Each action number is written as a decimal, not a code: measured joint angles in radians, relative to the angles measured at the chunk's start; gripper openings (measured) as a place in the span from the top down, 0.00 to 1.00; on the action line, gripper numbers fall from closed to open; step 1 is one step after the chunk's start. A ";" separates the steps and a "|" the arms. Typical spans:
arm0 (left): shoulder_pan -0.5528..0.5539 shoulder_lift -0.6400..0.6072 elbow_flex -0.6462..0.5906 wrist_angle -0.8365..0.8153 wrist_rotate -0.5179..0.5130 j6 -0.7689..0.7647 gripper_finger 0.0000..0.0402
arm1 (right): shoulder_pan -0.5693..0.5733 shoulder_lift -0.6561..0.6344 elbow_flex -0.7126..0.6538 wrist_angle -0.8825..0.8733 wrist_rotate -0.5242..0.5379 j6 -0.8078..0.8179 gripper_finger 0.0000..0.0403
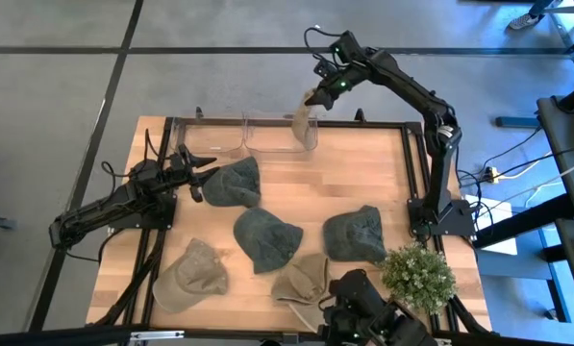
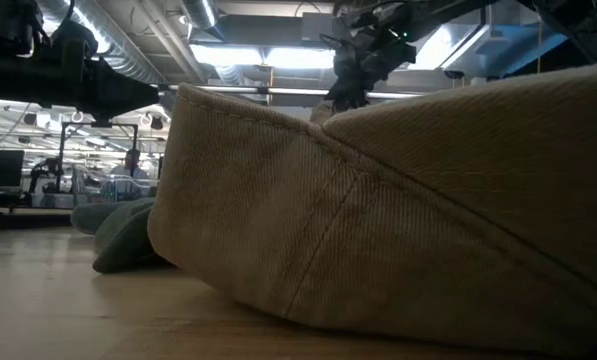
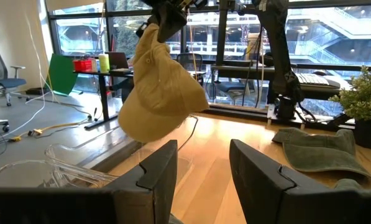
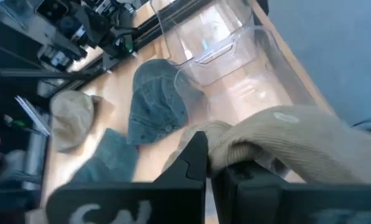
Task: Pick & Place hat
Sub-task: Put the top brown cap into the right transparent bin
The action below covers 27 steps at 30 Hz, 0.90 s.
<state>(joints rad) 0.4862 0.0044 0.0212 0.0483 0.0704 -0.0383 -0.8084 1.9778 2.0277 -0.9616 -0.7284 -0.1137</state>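
Note:
My right gripper (image 1: 317, 94) is raised at the table's far edge, shut on a tan hat (image 1: 305, 113) that hangs over the clear bins (image 1: 279, 135). The left wrist view shows this hat (image 3: 160, 87) dangling in the air below that gripper (image 3: 169, 17). My left gripper (image 1: 198, 175) is open, raised at the left side, next to a green hat (image 1: 235, 181) lying on the table; in its own view the fingers (image 3: 201, 168) hold nothing. My right gripper pinches the tan hat between its two fingers by a bunched fold at its upper end (image 4: 235, 149), coming from above. The hat hangs lifted clear below the fingers, crown (image 3: 157, 93) slack and drooping, over the clear bin.
More hats lie on the wood: two green ones (image 1: 267, 238), (image 1: 356, 234) and two tan ones (image 1: 192, 274), (image 1: 301, 279); the latter fills the low view (image 2: 398, 200). A potted plant (image 1: 418, 275) stands at the near right corner. A black frame (image 1: 407, 163) borders the table.

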 joint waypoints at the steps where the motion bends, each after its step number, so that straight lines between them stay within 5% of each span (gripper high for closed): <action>1: 0.000 0.000 0.000 0.000 0.000 0.000 0.64 | 0.006 0.000 0.015 -0.013 0.024 -0.039 0.98; 7: 0.000 0.000 0.000 0.000 -0.001 0.000 0.64 | 0.062 -0.001 0.109 -0.106 0.264 -0.206 0.98; 27: 0.000 0.000 0.000 0.069 0.029 0.000 0.64 | 0.157 -0.005 0.195 -0.315 0.322 -0.290 0.98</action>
<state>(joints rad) 0.4858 0.0048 0.0212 0.1173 0.0995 -0.0383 -0.6512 1.9730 2.2230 -1.2769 -0.4068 -0.4034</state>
